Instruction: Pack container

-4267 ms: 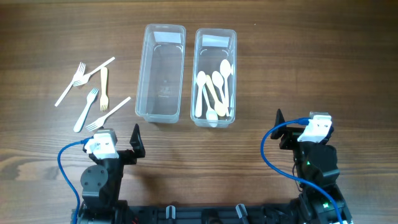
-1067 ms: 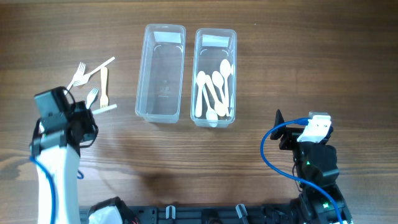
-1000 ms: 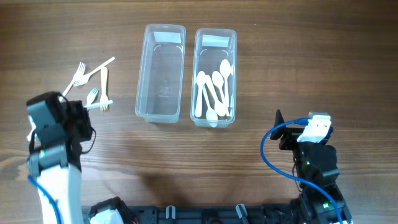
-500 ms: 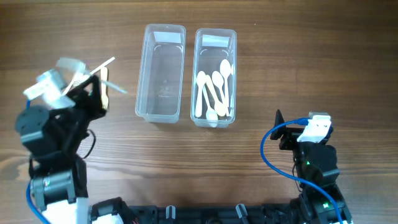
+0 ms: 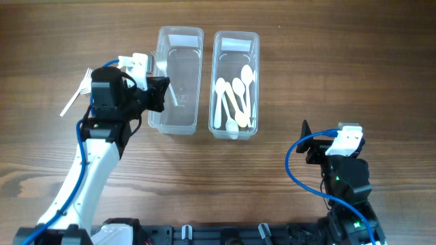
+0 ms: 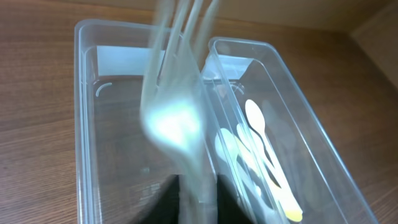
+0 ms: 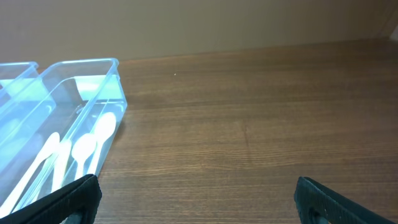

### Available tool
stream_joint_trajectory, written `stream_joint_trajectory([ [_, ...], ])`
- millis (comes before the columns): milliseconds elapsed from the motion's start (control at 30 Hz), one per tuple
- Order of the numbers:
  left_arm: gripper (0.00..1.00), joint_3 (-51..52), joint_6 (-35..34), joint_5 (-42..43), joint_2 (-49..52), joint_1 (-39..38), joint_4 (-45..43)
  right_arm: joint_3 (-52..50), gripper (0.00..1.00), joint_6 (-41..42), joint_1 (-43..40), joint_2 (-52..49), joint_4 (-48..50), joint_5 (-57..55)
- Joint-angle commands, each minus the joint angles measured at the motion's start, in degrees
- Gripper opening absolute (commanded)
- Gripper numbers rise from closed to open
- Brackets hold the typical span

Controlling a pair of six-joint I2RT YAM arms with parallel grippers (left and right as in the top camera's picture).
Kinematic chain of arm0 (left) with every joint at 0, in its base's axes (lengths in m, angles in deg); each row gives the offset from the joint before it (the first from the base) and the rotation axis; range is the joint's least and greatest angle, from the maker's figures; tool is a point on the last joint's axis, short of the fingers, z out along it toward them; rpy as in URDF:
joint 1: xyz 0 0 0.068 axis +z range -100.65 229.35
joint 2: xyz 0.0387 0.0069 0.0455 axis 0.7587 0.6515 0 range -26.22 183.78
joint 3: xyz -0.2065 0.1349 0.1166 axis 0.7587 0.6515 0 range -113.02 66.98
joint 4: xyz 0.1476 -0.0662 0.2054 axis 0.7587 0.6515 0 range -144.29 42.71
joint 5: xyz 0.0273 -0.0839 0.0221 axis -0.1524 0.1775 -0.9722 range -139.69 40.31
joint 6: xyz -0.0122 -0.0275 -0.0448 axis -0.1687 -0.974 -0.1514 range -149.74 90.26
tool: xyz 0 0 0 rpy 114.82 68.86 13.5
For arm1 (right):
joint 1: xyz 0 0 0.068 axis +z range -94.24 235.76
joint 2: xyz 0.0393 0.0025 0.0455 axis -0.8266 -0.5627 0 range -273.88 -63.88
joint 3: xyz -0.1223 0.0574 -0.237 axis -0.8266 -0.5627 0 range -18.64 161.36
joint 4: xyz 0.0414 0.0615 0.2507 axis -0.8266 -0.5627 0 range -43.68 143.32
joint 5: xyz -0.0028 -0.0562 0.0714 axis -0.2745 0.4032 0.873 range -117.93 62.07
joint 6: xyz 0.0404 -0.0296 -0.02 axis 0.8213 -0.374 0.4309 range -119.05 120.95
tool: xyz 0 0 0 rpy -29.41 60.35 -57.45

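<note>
Carrying a fork to the empty box is the step in hand. The left end effector is clenched on the fork and hangs at the box's 9 o'clock wall, with the fork poking in over the bare floor. I think the next move is to tip it down low inside the box and let go, so it lands flat and does not bounce out.

The spoons lie in the other box, just beside it at 3 o'clock. At least one more fork lies on the tabletop at 9 o'clock, partly hidden behind the arm.

The right end effector rests at 5 o'clock, spread wide and grasping nothing.

The held fork is a blur in the left wrist view.
</note>
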Motion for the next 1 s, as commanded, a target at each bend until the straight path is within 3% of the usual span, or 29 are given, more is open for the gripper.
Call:
stream_joint_trajectory([
  [0,0.62,0.0,1.2,0.1,1.2,-0.3,-1.0,-0.2,1.00,-0.7,0.2,0.3,0.1,0.3],
  [33,0.71,0.0,1.2,0.1,1.2,-0.3,-1.4,-0.2,1.00,-0.7,0.2,0.3,0.1,0.3],
  [200,0.72,-1.1,-3.2,-0.5,-1.6,0.4,-5.7,-0.2,1.00,-0.7,0.2,0.3,0.1,0.3],
  [267,0.75,-1.7,-7.9,-6.8,-5.8,1.9,-5.2,-0.2,1.00,-0.7,0.2,0.3,0.1,0.3],
  [333,1.00,-1.7,-11.3,-17.2,-10.5,3.7,-0.9,-0.2,1.00,-0.7,0.2,0.3,0.1,0.3],
  [400,1.00,-1.7,-11.6,-26.4,-14.8,5.9,7.0,-0.2,1.00,-0.7,0.2,0.3,0.1,0.3],
  [500,1.00,-1.7,-11.6,-33.4,-17.1,8.2,16.7,-0.2,1.00,-0.7,0.2,0.3,0.1,0.3],
  [667,1.00,-1.7,-11.6,-40.0,-10.3,10.9,17.7,-0.2,1.00,-0.7,0.2,0.3,0.1,0.3],
  [967,1.00,-1.7,-12.1,-40.0,16.0,10.9,2.2,-0.2,1.00,-0.7,0.2,0.3,0.1,0.3],
])
